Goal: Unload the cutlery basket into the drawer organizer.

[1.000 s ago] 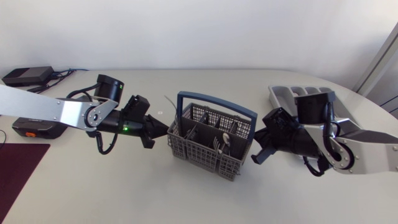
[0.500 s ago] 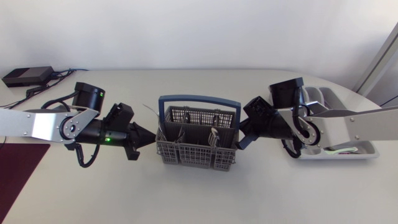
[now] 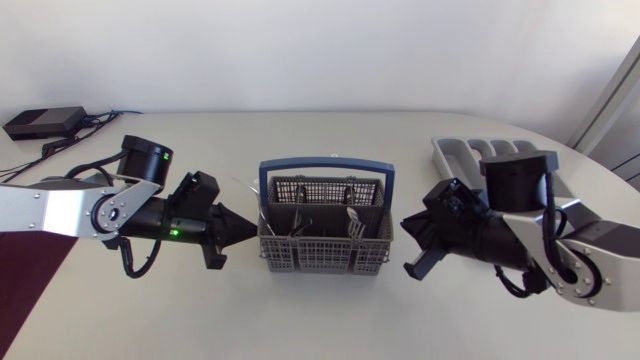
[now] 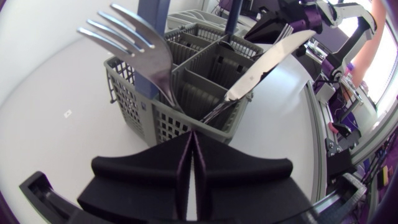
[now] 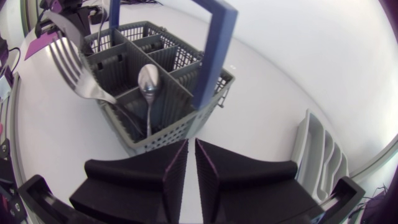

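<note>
Pale off-white table (image 3: 300,310) with a plain white wall behind it. A black box (image 3: 45,122) with cables sits at the far left corner. The grey plastic cutlery basket (image 3: 320,245) with a blue handle (image 3: 325,165) stands upright mid-table between my two arms. It's divided into compartments. From my left wrist view, a fork (image 4: 134,53) stands tines-up in the corner compartment nearest me, leaning outward. A table knife (image 4: 267,62) slants blade-up out of the next compartment. From my right wrist view, a second fork (image 5: 78,71) leans tines-up off the basket's far side, and a spoon (image 5: 148,81) stands bowl-up in a middle compartment. More cutlery lies deeper in the basket, but I can't tell the pieces apart. The grey drawer organizer (image 3: 460,155) sits at the table's far right, behind my right arm and partly hidden by it. Its long slots show, but I can't make out what is in them. My left gripper (image 4: 193,137) is low over the table and points at the basket's left wall, just beside it. Its fingers are pressed together with nothing between them. My right gripper (image 5: 191,146) points at the basket's right wall, with a strip of bare table in between. Its fingers are nearly together, only a thin slit between them, and they hold nothing. The table edge curves round past the organizer on the right. A band of table surface shows between the basket and the near edge.
</note>
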Tool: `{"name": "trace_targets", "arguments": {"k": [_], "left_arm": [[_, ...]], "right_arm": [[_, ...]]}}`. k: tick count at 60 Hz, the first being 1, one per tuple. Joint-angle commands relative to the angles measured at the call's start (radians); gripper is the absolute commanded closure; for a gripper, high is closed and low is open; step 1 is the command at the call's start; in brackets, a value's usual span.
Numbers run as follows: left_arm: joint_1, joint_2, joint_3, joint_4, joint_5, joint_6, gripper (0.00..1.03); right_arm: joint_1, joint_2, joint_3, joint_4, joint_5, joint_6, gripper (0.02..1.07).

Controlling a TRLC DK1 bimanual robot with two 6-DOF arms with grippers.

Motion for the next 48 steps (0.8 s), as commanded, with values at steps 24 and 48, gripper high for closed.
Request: {"name": "trace_targets", "arguments": {"k": [24, 48], "left_arm": [[-0.052, 0.057, 0.062, 0.02, -0.068, 0.009, 1.0], [-0.022, -0.134, -0.043, 0.03, -0.151, 0.021, 0.78]], "right_arm": [[0.053, 0.151, 0.018, 0.1, 0.002, 0.036, 0.91], [0.041, -0.231, -0.088, -0.076, 0.045, 0.034, 0.6]]}}
